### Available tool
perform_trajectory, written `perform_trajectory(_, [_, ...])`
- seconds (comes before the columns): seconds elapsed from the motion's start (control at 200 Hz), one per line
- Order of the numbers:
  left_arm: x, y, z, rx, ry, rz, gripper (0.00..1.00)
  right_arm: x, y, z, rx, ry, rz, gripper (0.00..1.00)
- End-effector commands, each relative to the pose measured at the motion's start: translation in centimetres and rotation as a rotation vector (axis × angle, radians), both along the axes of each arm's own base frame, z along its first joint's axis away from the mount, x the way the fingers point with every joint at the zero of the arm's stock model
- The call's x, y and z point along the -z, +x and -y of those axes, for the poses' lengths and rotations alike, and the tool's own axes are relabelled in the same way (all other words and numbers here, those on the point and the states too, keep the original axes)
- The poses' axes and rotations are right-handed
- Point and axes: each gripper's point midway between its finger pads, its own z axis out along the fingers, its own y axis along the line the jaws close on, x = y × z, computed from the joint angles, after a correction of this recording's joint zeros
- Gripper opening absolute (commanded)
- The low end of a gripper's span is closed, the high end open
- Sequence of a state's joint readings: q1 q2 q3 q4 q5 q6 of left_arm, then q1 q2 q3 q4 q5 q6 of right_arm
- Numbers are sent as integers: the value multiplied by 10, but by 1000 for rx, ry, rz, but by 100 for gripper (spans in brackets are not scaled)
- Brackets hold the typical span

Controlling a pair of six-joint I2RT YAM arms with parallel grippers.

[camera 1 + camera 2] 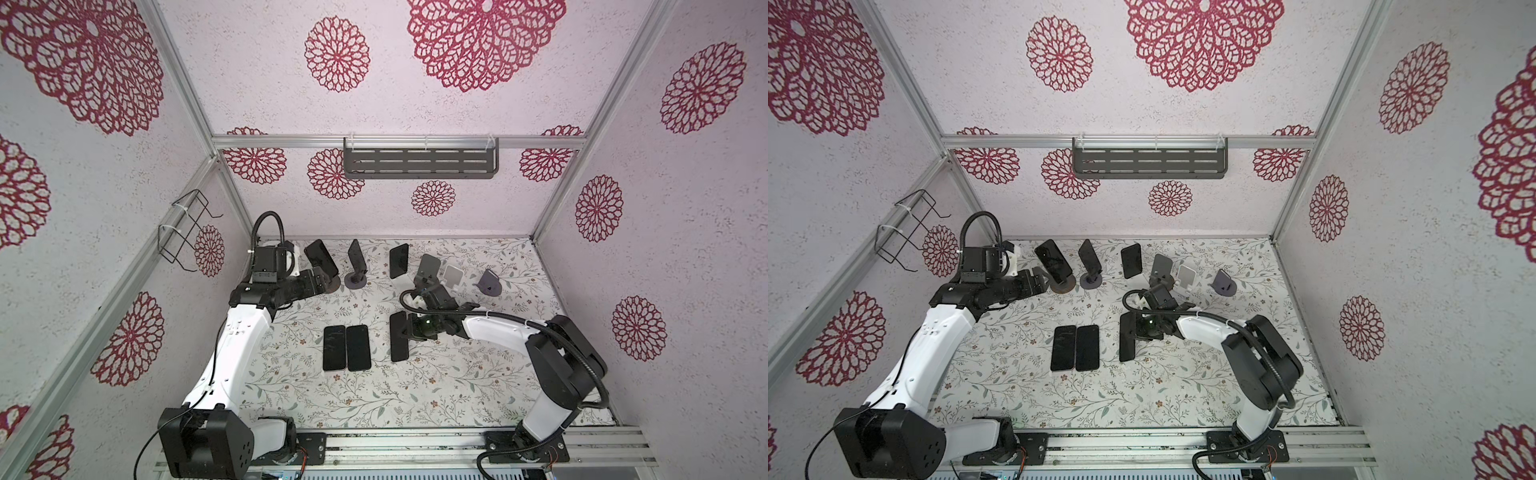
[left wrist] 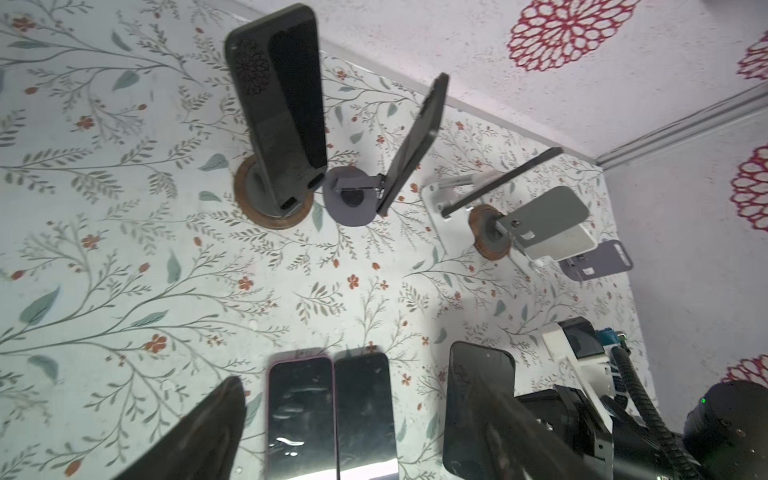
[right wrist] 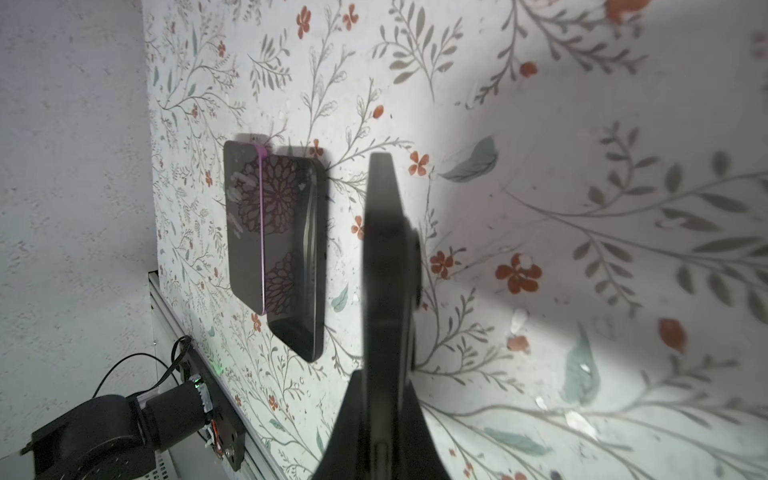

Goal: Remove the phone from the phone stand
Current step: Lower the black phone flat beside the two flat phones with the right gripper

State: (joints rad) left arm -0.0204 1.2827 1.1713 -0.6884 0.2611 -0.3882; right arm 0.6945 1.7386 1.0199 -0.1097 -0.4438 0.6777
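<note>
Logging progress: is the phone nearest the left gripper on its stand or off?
On: the phone leans upright on its round-based stand; the open left gripper is near the base.

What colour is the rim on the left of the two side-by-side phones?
Pink-purple rim on the left phone; clearest in the left wrist view.

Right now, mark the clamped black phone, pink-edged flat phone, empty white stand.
Clamped black phone (image 1: 399,345), in a top view, lower screen.
Pink-edged flat phone (image 2: 300,411), left wrist view, screen middle.
Empty white stand (image 1: 453,274), in a top view, back plate.
</note>
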Motion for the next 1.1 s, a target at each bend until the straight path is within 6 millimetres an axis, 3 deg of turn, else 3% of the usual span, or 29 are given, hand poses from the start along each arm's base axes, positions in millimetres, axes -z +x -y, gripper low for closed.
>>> perform_trajectory(0.0, [0, -5, -14, -6, 10, 19, 88, -26, 11, -32, -10, 115, 23, 0])
perform_trajectory(0.28, [4, -3, -35, -82, -28, 28, 88, -10, 11, -58, -20, 167, -45, 0])
perform_trajectory(0.701, [10, -2, -38, -91, -56, 4, 86, 19, -12, -45, -42, 106, -143, 0])
perform_trajectory(1.096, [12, -2, -38, -86, -69, -6, 85, 35, -15, -45, -59, 78, -176, 0])
